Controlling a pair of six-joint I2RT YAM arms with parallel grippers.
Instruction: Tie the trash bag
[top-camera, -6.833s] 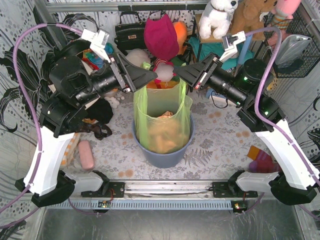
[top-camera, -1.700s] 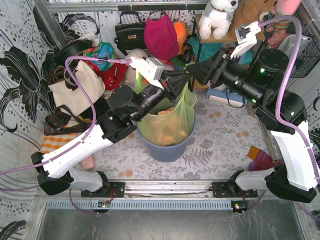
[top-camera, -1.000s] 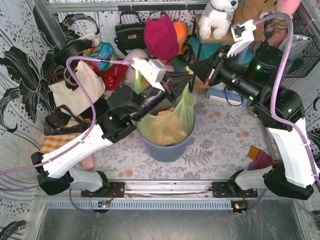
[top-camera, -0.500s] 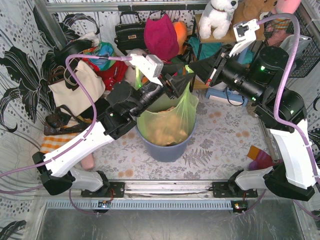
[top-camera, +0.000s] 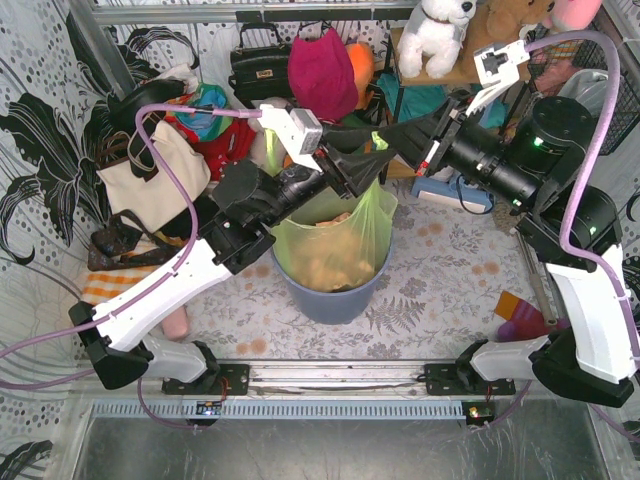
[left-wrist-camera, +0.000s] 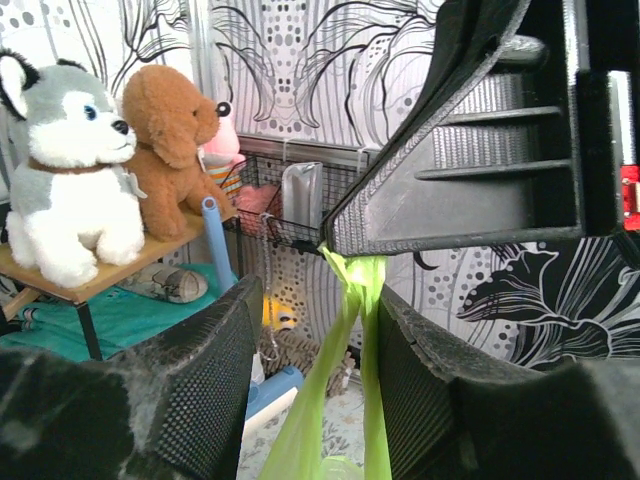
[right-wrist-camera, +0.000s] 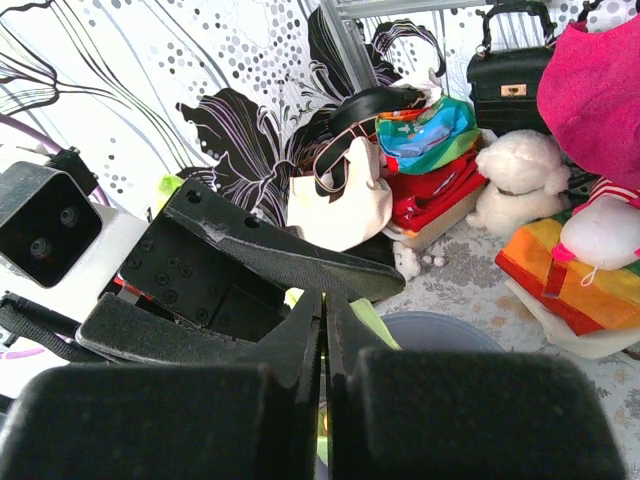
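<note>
One trash bag (top-camera: 335, 240), in one blue bin (top-camera: 330, 303) | two claws | right claw (right-wrist-camera: 324, 305) clamped on the bag's top strips | left claw (left-wrist-camera: 312, 305) half-open, strips passing between its fingers

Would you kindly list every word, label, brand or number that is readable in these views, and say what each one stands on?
No text can be read in any view.
The gold clasp plate on the black leather handbag is too small to show any lettering.
</note>
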